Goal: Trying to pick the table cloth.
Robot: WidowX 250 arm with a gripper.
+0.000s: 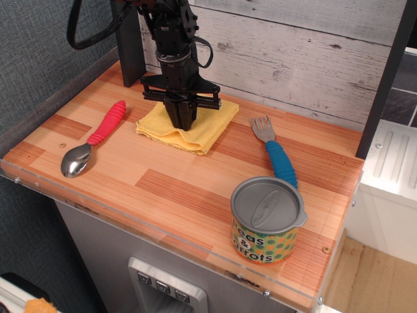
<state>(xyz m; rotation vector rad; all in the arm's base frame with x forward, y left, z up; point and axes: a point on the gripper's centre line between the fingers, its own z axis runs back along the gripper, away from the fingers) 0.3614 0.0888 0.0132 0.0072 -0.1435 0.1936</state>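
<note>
The yellow table cloth [205, 128] lies folded on the wooden table top [176, 189] near the back, left of centre. My black gripper [182, 124] points straight down onto the middle of the cloth. Its fingers are drawn together and pinch a small raised fold of the cloth, which still rests on the table. The arm hides the cloth's back middle part.
A red-handled spoon [95, 138] lies left of the cloth. A blue-handled fork [273, 152] lies to its right. A lidded tin can [267, 219] stands at the front right. A plank wall [300, 52] and a dark post [129, 45] close the back.
</note>
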